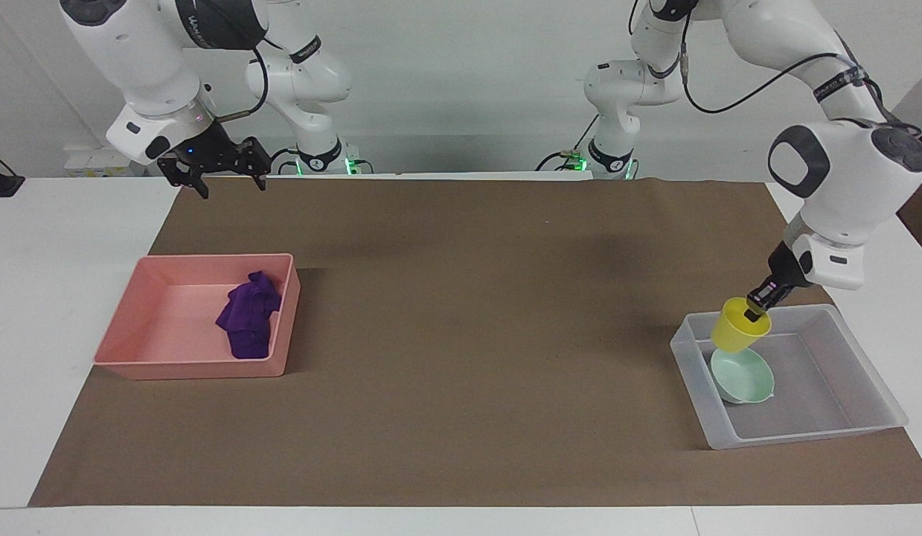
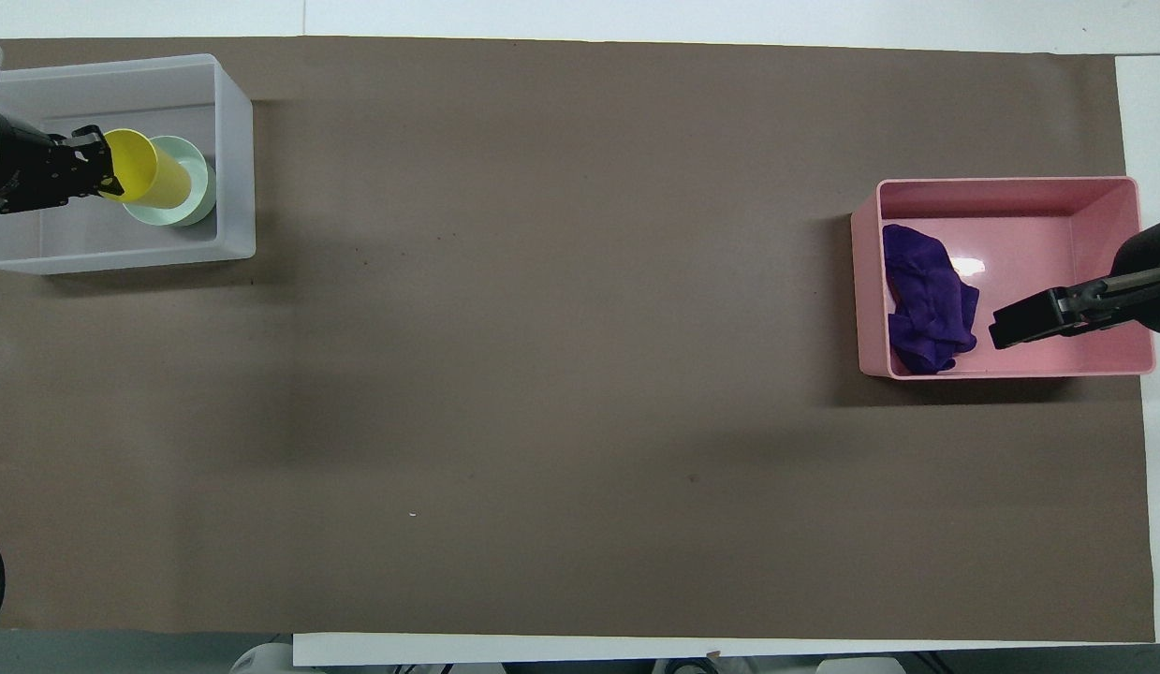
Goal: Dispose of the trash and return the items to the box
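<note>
My left gripper (image 1: pixel 758 304) is shut on the rim of the yellow cup (image 1: pixel 737 330) and holds it tilted in the air over the clear-grey tray (image 1: pixel 840 426), just above the mint-green bowl (image 1: pixel 747 378) that lies in the tray. In the overhead view the left gripper (image 2: pixel 93 164) and the cup (image 2: pixel 154 168) cover part of the bowl (image 2: pixel 198 192) inside the tray (image 2: pixel 235 140). The purple rag (image 1: pixel 248 320) lies in the pink tray (image 1: pixel 170 368). My right gripper (image 1: pixel 215 167) waits, open and empty, raised near the mat's corner by the pink tray.
Brown paper mat (image 1: pixel 461 335) covers the table between the two trays. The pink tray (image 2: pixel 1010 185) with the rag (image 2: pixel 926 300) stands at the right arm's end, and the right gripper (image 2: pixel 1029 323) overlaps it in the overhead view.
</note>
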Motion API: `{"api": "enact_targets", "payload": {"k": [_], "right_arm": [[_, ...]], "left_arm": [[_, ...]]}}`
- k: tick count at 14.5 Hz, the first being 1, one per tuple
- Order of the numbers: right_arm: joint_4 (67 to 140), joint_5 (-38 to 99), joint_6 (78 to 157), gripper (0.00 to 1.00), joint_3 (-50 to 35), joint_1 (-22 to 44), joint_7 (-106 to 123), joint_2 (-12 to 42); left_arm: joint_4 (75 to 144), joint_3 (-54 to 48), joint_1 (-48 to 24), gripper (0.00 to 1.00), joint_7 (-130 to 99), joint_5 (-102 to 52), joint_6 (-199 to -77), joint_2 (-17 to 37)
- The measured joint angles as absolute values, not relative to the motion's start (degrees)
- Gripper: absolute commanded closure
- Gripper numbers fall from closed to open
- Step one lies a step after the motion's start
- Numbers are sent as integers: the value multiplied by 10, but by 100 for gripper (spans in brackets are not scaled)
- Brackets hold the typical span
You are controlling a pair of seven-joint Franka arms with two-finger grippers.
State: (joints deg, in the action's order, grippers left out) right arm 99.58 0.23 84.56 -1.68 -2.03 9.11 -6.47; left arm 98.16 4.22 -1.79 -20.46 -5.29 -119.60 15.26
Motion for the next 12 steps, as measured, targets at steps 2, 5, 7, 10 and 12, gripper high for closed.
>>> {"api": "enact_targets", "payload": {"k": [2, 5, 7, 10, 12], "right_arm": [[996, 2, 851, 0, -17, -20, 91, -65], [996, 2, 856, 0, -17, -20, 91, -64], [996, 2, 856, 0, -17, -20, 91, -64], [996, 2, 856, 0, -17, -20, 91, -64], [996, 2, 856, 0, -17, -20, 91, -64]], "left_arm": [[970, 42, -3, 100, -202, -57, -1216, 188], [973, 41, -2, 82, -198, -57, -1246, 218], [982, 41, -1, 0, -172, -57, -1255, 229], [970, 41, 1, 0, -156, -57, -1246, 227], [946, 38, 1, 0, -154, -57, -1222, 203]]}}
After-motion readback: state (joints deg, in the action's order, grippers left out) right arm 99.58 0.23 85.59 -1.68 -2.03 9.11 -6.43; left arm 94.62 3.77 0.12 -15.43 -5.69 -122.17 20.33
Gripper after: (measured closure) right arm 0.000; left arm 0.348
